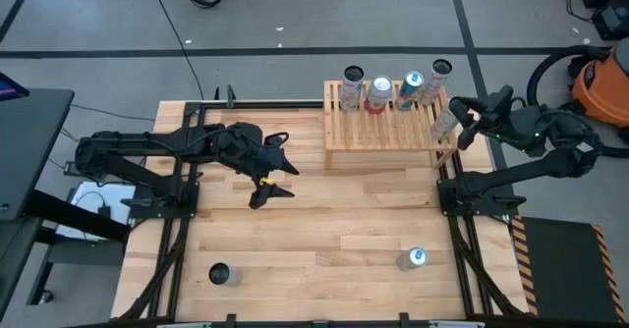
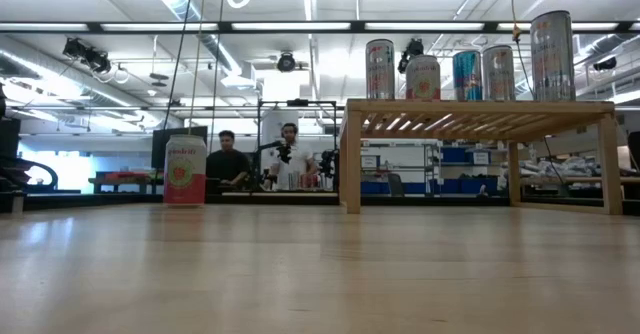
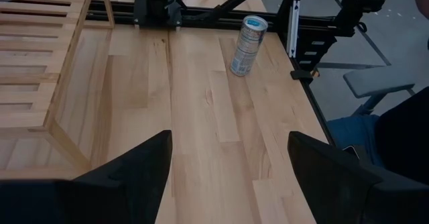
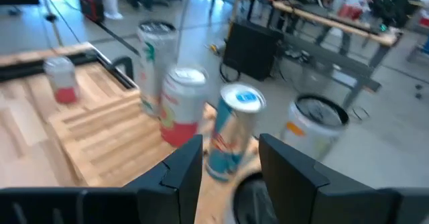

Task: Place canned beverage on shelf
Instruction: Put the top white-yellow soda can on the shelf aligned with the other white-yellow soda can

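The shelf (image 1: 388, 122), a light-wood slatted rack, stands at the table's far right and carries several cans. One pale can (image 1: 444, 122) (image 2: 552, 42) stands upright on the shelf's right end, nearest the front. My right gripper (image 1: 459, 120) (image 4: 230, 177) is at that can. Its fingers are a little apart and grip the can. A dark round can top (image 4: 251, 190) shows low between them. My left gripper (image 1: 273, 176) (image 3: 228, 177) hangs open over the table's middle, holding nothing.
A blue-topped can (image 1: 415, 259) (image 3: 249, 44) stands on the table near the right front. Another can (image 1: 224, 274) (image 2: 185, 169) stands near the left front. Bare wood lies between them. Two people show in the room beyond the table.
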### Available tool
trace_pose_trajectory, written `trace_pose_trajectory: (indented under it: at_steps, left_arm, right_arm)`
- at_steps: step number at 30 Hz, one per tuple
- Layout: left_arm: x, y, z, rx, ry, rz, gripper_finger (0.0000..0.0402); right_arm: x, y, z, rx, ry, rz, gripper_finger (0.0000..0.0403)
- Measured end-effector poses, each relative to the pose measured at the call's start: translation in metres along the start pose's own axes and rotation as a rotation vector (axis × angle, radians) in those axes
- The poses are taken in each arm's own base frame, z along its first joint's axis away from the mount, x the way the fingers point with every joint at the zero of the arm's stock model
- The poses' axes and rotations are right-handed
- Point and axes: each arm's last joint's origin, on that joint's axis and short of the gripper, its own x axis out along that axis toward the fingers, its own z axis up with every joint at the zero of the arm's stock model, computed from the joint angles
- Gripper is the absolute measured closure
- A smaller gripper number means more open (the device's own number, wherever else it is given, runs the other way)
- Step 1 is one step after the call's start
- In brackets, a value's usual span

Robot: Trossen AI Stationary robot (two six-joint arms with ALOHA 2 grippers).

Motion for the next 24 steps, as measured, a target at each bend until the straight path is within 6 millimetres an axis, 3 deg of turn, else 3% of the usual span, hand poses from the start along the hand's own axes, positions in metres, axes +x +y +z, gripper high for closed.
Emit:
trace_pose_trajectory:
  at_steps: [10, 16, 24]
  left_arm:
    - [0.0, 0.0, 0.0, -0.007, 0.0, 0.0, 0.0102]
    - [0.0, 0.0, 0.0, -0.012, -0.001, 0.0, 0.0102]
    - [0.0, 0.0, 0.002, -0.039, -0.017, -0.001, 0.0102]
  right_arm:
    - [-0.001, 0.004, 0.013, 0.007, -0.092, 0.101, 0.0247]
    - [-0.002, 0.005, 0.022, 0.135, -0.155, 0.123, 0.0247]
    - [-0.002, 0.001, 0.025, 0.147, -0.18, 0.016, 0.0247]
